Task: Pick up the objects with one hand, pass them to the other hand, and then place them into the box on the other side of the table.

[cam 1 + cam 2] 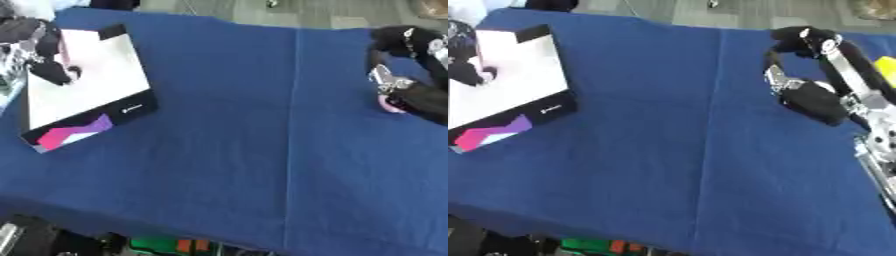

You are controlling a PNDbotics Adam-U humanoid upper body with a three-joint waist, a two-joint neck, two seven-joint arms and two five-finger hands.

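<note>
A white box (87,80) with a black rim and a pink and purple patch lies tilted at the table's left side. My left hand (45,60) hangs over the box's far left part, its dark tip touching or just above the white surface. At the right side my right hand (811,102) hangs well above the blue cloth, fingers curled. A small pink object (386,104) shows under that hand's lower left edge in the left eye view; most of it is hidden.
Blue cloth (227,125) covers the table, with a straight crease running front to back right of centre. A yellow thing (885,70) lies at the far right edge behind my right arm. Green and orange items (166,245) sit below the front edge.
</note>
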